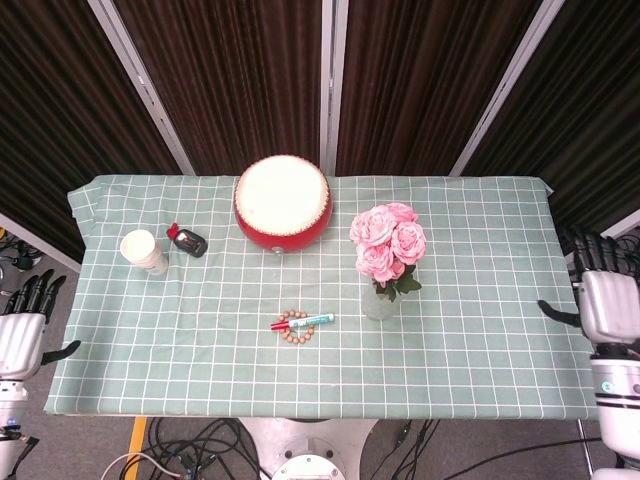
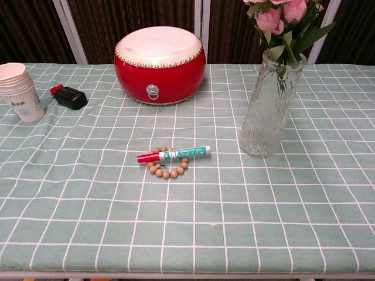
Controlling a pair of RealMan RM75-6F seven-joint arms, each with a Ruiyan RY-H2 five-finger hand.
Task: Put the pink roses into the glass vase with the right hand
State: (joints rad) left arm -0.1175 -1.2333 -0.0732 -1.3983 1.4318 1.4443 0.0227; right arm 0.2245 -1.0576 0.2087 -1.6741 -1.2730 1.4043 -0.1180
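Note:
The pink roses (image 1: 388,241) stand upright in the glass vase (image 1: 379,301) right of the table's middle; the chest view shows the ribbed vase (image 2: 269,105) with stems and blooms (image 2: 280,13) rising out of its mouth. My right hand (image 1: 603,300) hangs off the table's right edge, fingers apart and holding nothing, well away from the vase. Off the left edge, my left hand (image 1: 24,322) is also open and empty. Neither hand shows in the chest view.
A red drum (image 1: 282,202) sits at the back centre. A paper cup stack (image 1: 143,251) and a small black and red object (image 1: 187,240) lie at the left. A marker (image 1: 303,322) rests across a bead bracelet (image 1: 295,329) near the front.

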